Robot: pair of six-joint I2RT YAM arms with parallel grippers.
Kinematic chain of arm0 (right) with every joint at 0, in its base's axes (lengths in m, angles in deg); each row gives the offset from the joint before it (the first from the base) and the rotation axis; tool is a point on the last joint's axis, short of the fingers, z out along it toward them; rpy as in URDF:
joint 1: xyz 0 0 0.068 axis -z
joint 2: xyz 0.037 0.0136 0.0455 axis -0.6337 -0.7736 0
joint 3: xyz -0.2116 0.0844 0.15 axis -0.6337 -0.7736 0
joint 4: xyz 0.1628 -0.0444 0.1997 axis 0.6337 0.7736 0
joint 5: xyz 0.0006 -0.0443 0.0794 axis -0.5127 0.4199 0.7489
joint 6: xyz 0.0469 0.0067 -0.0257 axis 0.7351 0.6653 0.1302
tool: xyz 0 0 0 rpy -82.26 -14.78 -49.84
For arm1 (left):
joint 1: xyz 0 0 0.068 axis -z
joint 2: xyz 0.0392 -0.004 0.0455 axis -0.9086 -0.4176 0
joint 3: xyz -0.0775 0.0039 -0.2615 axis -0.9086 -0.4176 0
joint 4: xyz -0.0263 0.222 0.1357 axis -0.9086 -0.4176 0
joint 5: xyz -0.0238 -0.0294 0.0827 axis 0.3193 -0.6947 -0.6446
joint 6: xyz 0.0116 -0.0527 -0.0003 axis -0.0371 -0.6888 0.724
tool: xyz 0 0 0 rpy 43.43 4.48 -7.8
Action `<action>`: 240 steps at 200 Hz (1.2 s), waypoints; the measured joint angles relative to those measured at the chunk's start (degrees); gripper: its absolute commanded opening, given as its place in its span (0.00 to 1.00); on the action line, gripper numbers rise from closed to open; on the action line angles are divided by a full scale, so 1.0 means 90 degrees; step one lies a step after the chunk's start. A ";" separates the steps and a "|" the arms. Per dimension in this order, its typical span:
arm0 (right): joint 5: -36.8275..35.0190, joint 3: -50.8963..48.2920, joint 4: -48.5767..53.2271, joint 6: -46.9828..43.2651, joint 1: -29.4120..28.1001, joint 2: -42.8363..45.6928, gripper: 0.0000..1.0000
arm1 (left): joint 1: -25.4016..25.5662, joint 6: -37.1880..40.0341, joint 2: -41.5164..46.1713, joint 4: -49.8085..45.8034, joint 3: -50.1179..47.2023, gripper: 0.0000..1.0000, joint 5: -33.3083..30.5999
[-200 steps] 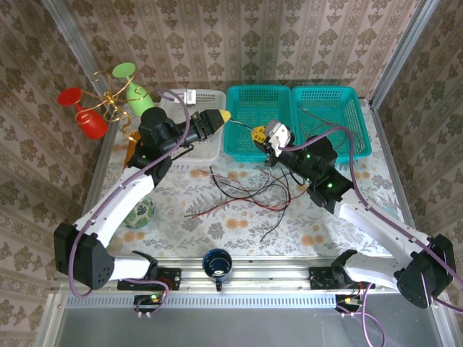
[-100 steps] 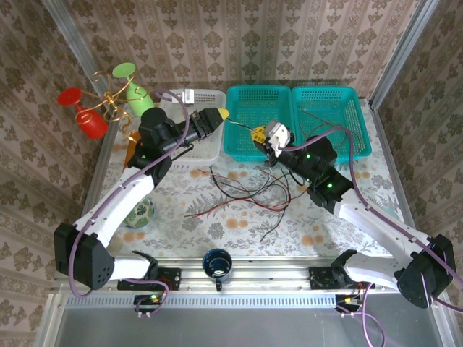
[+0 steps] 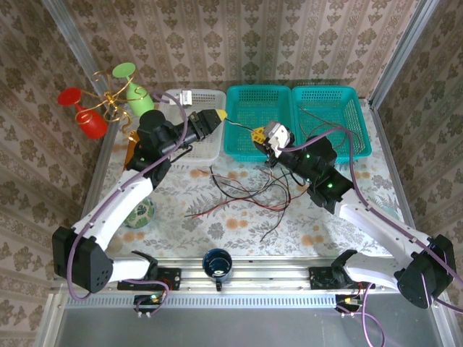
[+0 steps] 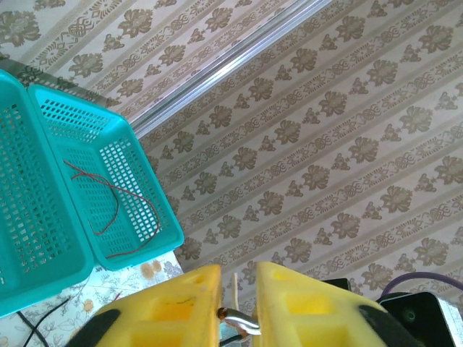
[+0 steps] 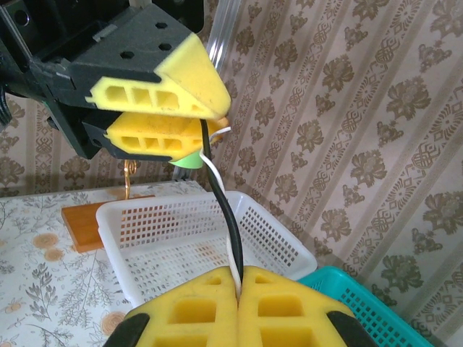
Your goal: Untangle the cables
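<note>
- The bench (image 3: 173, 233), under a floral cloth, carries three baskets in a row at its far side.
- A white basket (image 3: 210, 146) lies under the left end effector (image 3: 220, 114). A middle teal basket (image 3: 249, 107) lies between the two end effectors and reaches beyond them. A second teal basket (image 3: 329, 108) sits to the right of the right end effector (image 3: 256, 134).
- The left end effector (image 4: 239, 293) hangs above the edge where the white and middle teal baskets meet. It is closing on a cable end, whose metal tip shows in the thin slit between its yellow pads.
- The right end effector (image 5: 237, 280) sits at the near rim of the middle teal basket. Its pads are pressed fully together on a black cable (image 5: 226, 210) and a white cable (image 5: 210, 165).
- Both strands rise from that grip straight to the left end effector (image 5: 217, 119) just above, and enter between its fingers.
- The remaining cables (image 3: 246, 191), red, black and pale, lie loosely tangled on the bench, just near of the right end effector.
- A thin red wire (image 4: 114, 199) lies apart in the second teal basket, to the right of both end effectors.
</note>
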 measured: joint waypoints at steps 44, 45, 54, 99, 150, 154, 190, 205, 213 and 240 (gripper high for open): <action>0.0000 0.0000 0.0005 -0.0002 0.0000 0.0036 0.00 | -0.0005 0.0032 0.0056 0.0007 -0.0044 0.09 -0.0024; -0.0002 0.0000 0.0005 -0.0002 0.0000 0.0036 0.00 | -0.0005 0.0029 0.0058 0.0007 -0.0044 0.09 -0.0024; 0.0000 0.0000 0.0017 -0.0002 0.0000 0.0036 0.00 | -0.0005 0.0039 0.0070 0.0007 -0.0046 0.02 -0.0027; 0.0039 0.0015 0.0192 0.0080 0.0000 0.0036 0.68 | -0.0002 0.0197 0.0119 -0.0022 -0.0068 0.00 -0.0061; 0.0651 0.0544 0.1105 0.1469 0.0403 0.0032 0.87 | -0.0046 0.1013 -0.0027 -0.0493 0.0274 0.00 0.0342; 0.0680 0.0639 0.1212 0.1661 0.0447 0.0024 0.86 | -0.0046 0.1112 -0.0056 -0.0539 0.0335 0.00 0.0389; 0.0794 0.2055 0.2426 0.3546 0.0668 -0.0444 0.75 | -0.0046 0.1902 -0.0291 -0.0930 0.0763 0.00 0.0763; 0.1005 0.2348 0.2480 0.4359 0.0682 -0.0665 0.69 | -0.0046 0.2057 -0.0347 -0.1003 0.0770 0.00 0.0828; 0.1132 0.2361 0.2429 0.4779 0.0682 -0.0753 0.65 | -0.0046 0.2110 -0.0376 -0.1052 0.0770 0.00 0.0850; 0.1411 0.2336 0.2132 0.5977 0.0680 -0.1154 0.57 | -0.0046 0.2188 -0.0410 -0.1192 0.0770 0.00 0.0891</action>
